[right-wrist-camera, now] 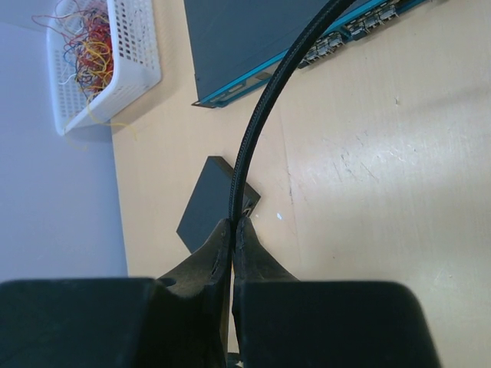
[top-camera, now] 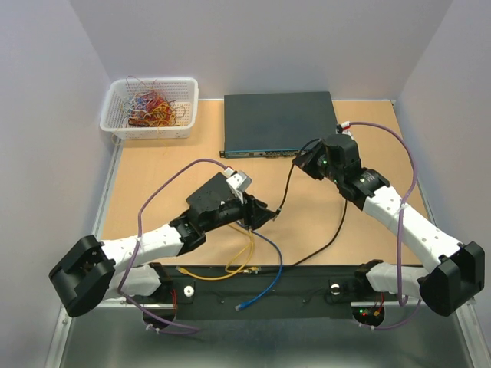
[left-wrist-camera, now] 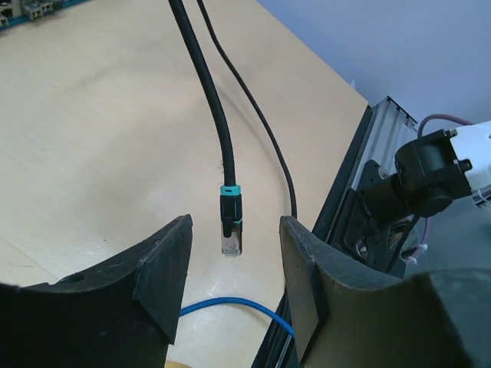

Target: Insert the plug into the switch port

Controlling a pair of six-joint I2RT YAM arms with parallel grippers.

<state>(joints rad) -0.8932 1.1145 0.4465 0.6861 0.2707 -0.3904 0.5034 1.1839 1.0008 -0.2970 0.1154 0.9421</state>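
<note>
My right gripper (top-camera: 303,162) is shut on a thick black cable (right-wrist-camera: 253,138), pinched between its fingertips in the right wrist view (right-wrist-camera: 234,222). The cable runs down to the plug (left-wrist-camera: 232,230), black with a teal collar and a clear tip. The plug hangs between the fingers of my left gripper (left-wrist-camera: 234,249), which is open and not touching it. In the top view the plug (top-camera: 278,209) is just right of the left gripper (top-camera: 261,212). The small flat black box (right-wrist-camera: 209,205) lies on the table beyond the right fingertips. Its socket edge barely shows.
A large dark rack switch (top-camera: 280,121) sits at the back centre. A white basket of wires (top-camera: 149,107) is at the back left. A yellow cable (top-camera: 230,264), a blue cable (top-camera: 268,268) and a thin black cable (top-camera: 330,238) lie near the front rail (top-camera: 307,285).
</note>
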